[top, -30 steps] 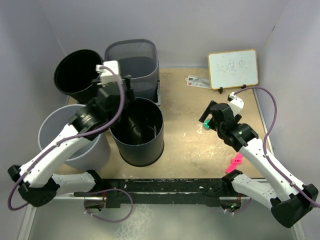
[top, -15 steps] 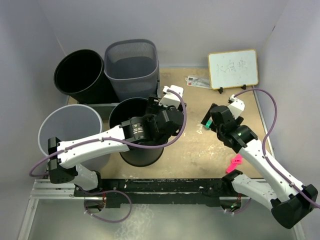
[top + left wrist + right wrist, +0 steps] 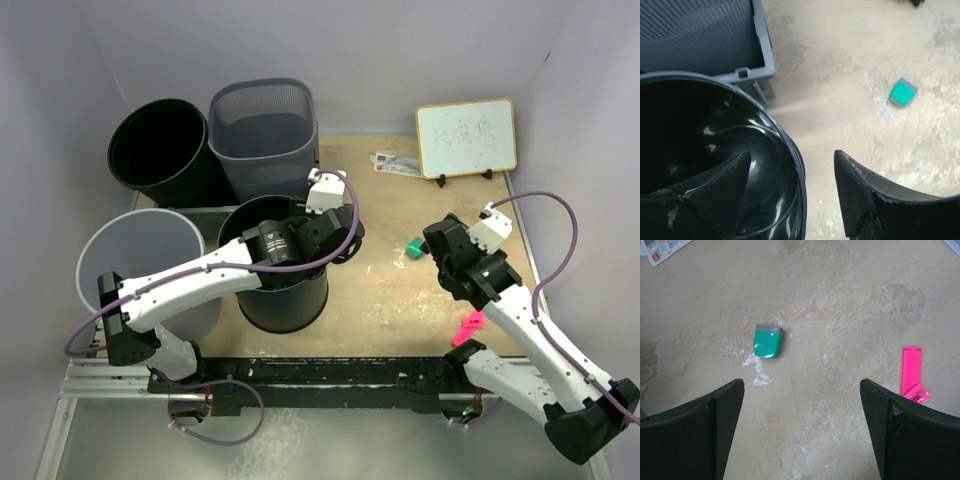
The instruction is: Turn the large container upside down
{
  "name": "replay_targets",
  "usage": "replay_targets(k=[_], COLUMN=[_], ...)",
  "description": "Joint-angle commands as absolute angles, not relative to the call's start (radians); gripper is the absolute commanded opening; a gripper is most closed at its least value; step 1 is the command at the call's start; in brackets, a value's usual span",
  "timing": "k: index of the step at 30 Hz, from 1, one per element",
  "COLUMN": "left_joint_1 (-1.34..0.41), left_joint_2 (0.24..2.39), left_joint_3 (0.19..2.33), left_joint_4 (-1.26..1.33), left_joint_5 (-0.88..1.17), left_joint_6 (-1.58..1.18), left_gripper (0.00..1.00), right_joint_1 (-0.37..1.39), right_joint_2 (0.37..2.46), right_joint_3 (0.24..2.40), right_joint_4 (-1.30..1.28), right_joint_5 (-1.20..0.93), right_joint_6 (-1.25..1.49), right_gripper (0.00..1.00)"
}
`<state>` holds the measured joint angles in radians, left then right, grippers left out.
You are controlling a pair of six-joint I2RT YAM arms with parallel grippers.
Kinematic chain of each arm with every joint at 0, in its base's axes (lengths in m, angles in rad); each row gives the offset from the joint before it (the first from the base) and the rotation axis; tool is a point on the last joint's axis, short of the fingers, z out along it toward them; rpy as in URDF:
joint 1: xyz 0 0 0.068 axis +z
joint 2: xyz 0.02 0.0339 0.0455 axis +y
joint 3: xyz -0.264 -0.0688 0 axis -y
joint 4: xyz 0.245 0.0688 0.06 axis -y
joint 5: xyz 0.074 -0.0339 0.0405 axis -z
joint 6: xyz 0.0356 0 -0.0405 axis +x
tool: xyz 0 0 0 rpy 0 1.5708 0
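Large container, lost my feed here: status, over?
Left pincer open, straddling large black container rim. Right pincer open, empty. Container upright, not flipped. Grey bin close alongside.

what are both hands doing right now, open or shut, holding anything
Left hand: open, fingers straddling the rim of the black bin, not clamped.
Right hand: open, empty, near the green block.

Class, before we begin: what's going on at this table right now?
The left claw is open and straddles the rim of the near black bin, one finger inside and one outside, not yet closed on it. The bin stands upright, mouth up, so it has not been turned over. The right claw hangs open over the table near a small green block, holding nothing.
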<state>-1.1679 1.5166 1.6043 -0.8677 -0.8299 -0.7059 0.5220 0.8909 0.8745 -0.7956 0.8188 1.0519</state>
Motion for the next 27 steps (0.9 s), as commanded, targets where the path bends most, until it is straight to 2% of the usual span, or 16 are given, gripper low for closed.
replay_targets(k=[1,4,6,11,12,15,20,24,27], left_joint_1=[-1.169,-1.146,-1.144,-1.144,-1.144,-1.144,-1.144,-1.13,-1.087], left_joint_2=[1.509,1.541,1.557,1.54,1.535,1.555,1.59,1.57,1.521], left_joint_3=[1.564,1.549,1.542,1.552,1.567,1.643,1.736,1.728,1.645], left_joint_4=[-0.892,-0.886,-0.883,-0.768,-0.733,-0.674,-0.518,-0.356,-0.214], left_joint_5=[-0.718,-0.669,-0.662,-0.598,-0.56,-0.45,-0.214,-0.092,-0.042], left_joint_6=[-0.804,-0.815,-0.823,-0.79,-0.765,-0.723,-0.741,-0.789,-0.852], left_gripper=[0.61,0.52,0.43,0.03,0.0,0.0,0.0,0.0,0.0], right_joint_1=[0.518,0.518,0.518,0.518,0.518,0.518,0.518,0.518,0.518], right_joint_2=[0.901,0.926,0.936,0.926,0.919,0.889,0.798,0.689,0.62], right_joint_3=[0.873,0.88,0.886,0.949,0.975,1.093,1.252,1.286,1.279], right_joint_4=[-0.799,-0.808,-0.825,-0.906,-0.926,-0.957,-0.816,-0.664,-0.609], right_joint_5=[0.868,0.851,0.846,0.867,0.885,0.92,0.901,0.864,0.872], right_joint_6=[1.1,1.103,1.111,1.13,1.127,1.049,0.708,0.513,0.458], right_gripper=[1.0,1.0,1.0,0.97,0.97,0.97,0.98,0.97,0.97])
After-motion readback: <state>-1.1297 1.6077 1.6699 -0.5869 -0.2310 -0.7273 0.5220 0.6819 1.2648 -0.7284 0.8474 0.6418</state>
